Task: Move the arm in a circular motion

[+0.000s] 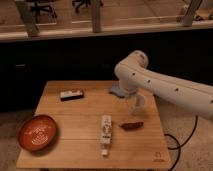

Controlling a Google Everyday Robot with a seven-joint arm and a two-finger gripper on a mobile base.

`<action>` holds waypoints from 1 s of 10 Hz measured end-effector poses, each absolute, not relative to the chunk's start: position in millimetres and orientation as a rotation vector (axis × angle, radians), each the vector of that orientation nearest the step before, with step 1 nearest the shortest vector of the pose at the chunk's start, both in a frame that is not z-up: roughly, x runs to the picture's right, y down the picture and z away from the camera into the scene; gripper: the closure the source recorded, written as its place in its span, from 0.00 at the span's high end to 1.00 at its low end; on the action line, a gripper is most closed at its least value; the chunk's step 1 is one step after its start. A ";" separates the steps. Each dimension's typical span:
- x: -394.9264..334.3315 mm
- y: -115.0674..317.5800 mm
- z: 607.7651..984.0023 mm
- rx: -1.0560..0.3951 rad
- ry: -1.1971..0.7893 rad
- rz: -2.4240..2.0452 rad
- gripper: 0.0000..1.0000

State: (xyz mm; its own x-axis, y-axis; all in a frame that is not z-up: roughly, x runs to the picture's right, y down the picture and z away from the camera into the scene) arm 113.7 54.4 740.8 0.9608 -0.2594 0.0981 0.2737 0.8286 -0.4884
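The large glossy white arm point(165, 85) reaches in from the right edge, its rounded elbow joint point(131, 67) over the table's far right part. From that joint it drops to the gripper point(136, 105), which hangs well above the wooden table point(85, 112), near its right edge and above a small dark red item point(131, 125).
On the table lie a red-orange bowl point(38, 132) at the front left, a dark flat box point(71, 94) at the back, a white bottle point(105, 132) lying in the middle, and a blue object point(117, 91) behind the arm. A cable point(172, 142) hangs at the right.
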 end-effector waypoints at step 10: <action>103.6 61.1 740.0 -0.532 -0.065 -0.387 0.80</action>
